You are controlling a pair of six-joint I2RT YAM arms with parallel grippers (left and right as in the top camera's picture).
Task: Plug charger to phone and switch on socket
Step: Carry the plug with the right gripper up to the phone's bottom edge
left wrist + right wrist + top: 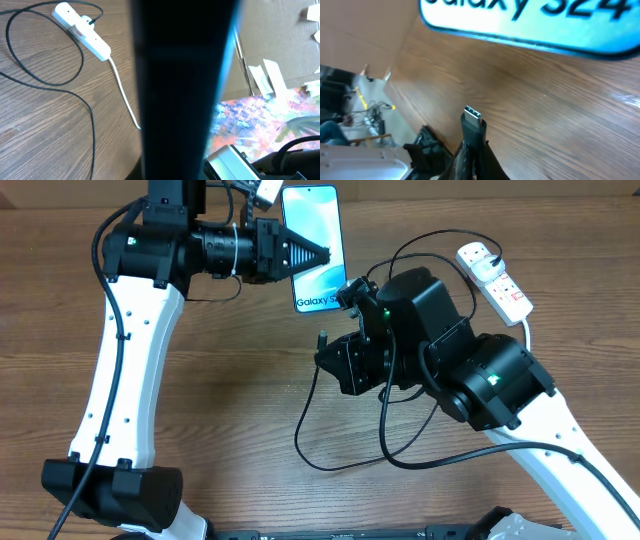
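Note:
The phone (pixel 315 225) has a light blue screen and is held up above the table. My left gripper (pixel 318 255) is shut on its left edge. In the left wrist view the phone (pixel 180 90) fills the middle as a dark slab. My right gripper (pixel 326 346) is shut on the charger's small black connector tip (pixel 472 122), which points at the phone's "Galaxy S24" end (pixel 530 20), a short gap away. The charger's black cable (pixel 345 455) loops over the table. Its plug (pixel 480 252) sits in the white socket strip (pixel 500 282), which also shows in the left wrist view (pixel 82 31).
The socket's thick white cord (pixel 122 92) runs off toward the table edge. Beyond the far edge are cardboard and colourful clutter (pixel 260 112). The right arm's body (pixel 470 370) covers part of the cable.

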